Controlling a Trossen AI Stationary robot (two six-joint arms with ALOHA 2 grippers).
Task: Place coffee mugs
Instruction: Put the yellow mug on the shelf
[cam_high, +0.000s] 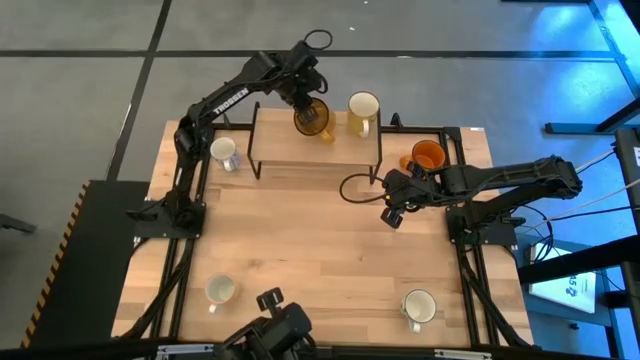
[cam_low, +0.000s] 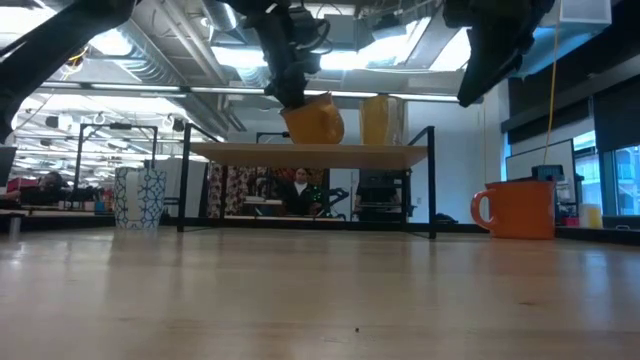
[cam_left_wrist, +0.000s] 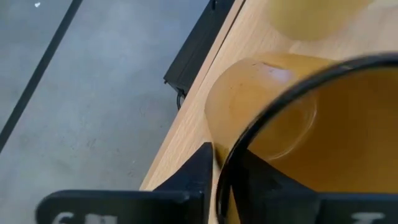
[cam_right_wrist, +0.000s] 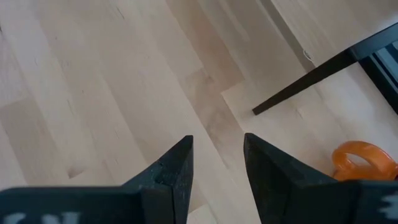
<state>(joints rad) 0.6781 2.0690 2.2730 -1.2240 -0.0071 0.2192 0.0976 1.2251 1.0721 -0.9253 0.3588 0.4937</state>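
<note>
High view, left gripper (cam_high: 307, 103): reaches over the raised shelf (cam_high: 285, 148) at the table's far side and is clamped on the rim of the amber-brown mug (cam_high: 313, 119), which sits near the shelf's far edge.
High view, shelf contents: the cream-yellow mug (cam_high: 363, 110) stands just beside the amber-brown one, toward the right, the two apart.
High view, right gripper (cam_high: 389, 212): hovers over bare table (cam_high: 320, 250) in front of the shelf's right leg, holding nothing.
High view, other mugs: the orange mug (cam_high: 427, 157) stands on the table right of the shelf; one white mug (cam_high: 224, 152) stands left of the shelf, another (cam_high: 220, 291) near the front left edge, a third (cam_high: 419, 307) near the front right edge.
High view, open room: the table's middle is free between the shelf and the front mugs.
Low view: the amber-brown mug (cam_low: 313, 121) hangs tilted at the shelf top (cam_low: 310, 153); whether its base touches the board cannot be told. The orange mug (cam_low: 517, 208) stands upright at right.
Left wrist view: a dark finger (cam_left_wrist: 199, 171) presses outside the amber-brown wall (cam_left_wrist: 249, 106), the dark rim just beside it; the shelf's edge runs close past the mug.
Right wrist view: the two fingers (cam_right_wrist: 177, 171) stand slightly apart over bare wood, with the orange handle (cam_right_wrist: 364, 158) near and a shelf leg (cam_right_wrist: 311, 78) beyond.
</note>
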